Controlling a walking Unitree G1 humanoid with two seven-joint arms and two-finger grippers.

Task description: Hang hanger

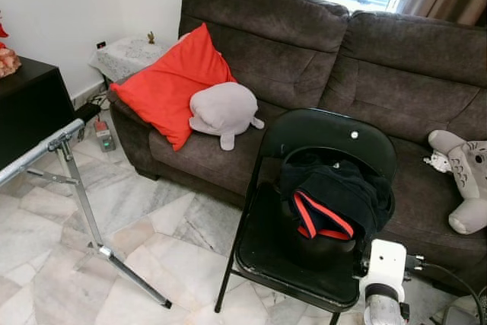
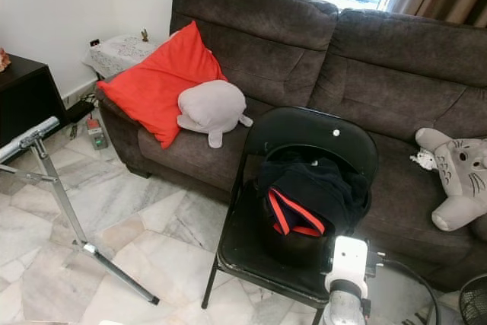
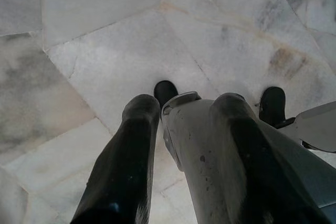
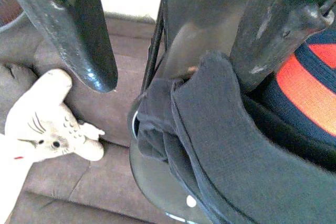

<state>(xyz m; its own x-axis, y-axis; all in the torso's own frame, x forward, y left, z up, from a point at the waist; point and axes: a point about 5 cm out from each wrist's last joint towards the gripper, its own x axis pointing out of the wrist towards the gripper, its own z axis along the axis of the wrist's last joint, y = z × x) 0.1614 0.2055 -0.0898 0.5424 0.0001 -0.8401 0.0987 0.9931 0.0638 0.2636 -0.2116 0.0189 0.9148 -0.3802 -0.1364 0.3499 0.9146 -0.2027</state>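
I see a wide dark brown fabric sofa (image 1: 365, 74) filling the back of the room, with a big red square cushion (image 1: 173, 81) propped at its left end and a grey plush toy (image 1: 222, 110) lying against it. A second grey-and-white plush toy (image 1: 466, 180) sits on the sofa's right seat. In front of the sofa stands a black folding metal chair (image 1: 262, 245) on the pale marble-tile floor (image 1: 137, 234). On its seat lies a bundled dark navy garment with red stripes (image 1: 335, 203), heaped against the backrest; I can't make out a hanger or which way its long axis runs. To the left, a silver metal clothes-rack pole and leg (image 1: 80, 203) slants across the floor.

My right gripper (image 4: 173, 45) is right up against the side of the garment, fingers spread apart, holding nothing. My left gripper (image 3: 184, 145) hangs over the floor, fingers parted and empty.
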